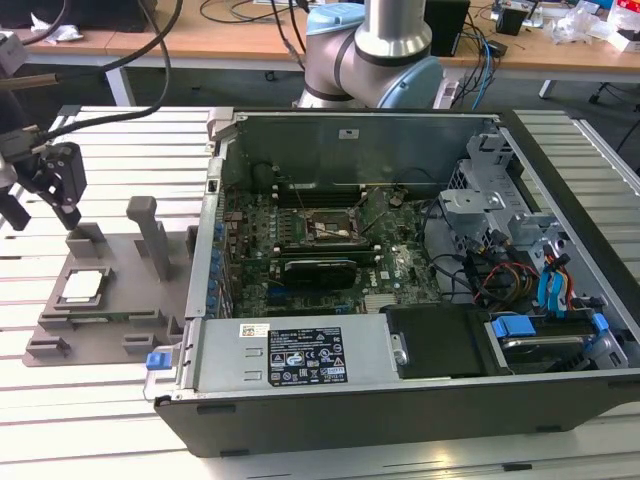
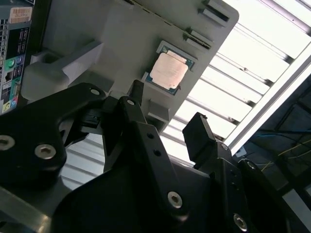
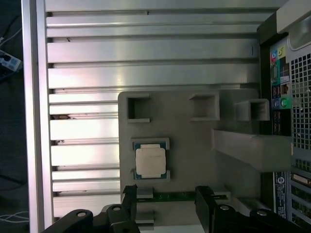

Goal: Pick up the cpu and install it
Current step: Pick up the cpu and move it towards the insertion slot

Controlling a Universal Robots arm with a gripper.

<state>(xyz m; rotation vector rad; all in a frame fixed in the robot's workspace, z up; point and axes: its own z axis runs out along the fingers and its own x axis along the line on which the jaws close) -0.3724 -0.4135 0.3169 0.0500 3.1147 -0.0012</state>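
The black gripper (image 2: 166,106) is closest to the lens in both wrist views. Its two fingers (image 3: 129,195) stand wide apart and there is nothing between them, so it is released and carries no load. In the exterior view the gripper (image 1: 45,185) hangs in the air at the exterior view's left, over the far part of the grey tray (image 1: 110,312), and it does not touch the tray.

The cpu (image 1: 82,287) lies flat in a square seat of this tray, with its silver top upward. In the first wrist view the cpu (image 3: 151,160) is just beyond the fingertips, and a gap is visible between them. The second wrist view shows the cpu (image 2: 168,71) in the same seat, beyond the two fingers (image 2: 198,132).

The tray stands on the slatted metal desk (image 1: 90,425) and has upright posts (image 1: 152,232). At the exterior view's right of the tray, just beside it, the open computer case (image 1: 420,400) lies on its side. Inside it the motherboard socket (image 1: 325,228) is visible, well apart from the cpu.
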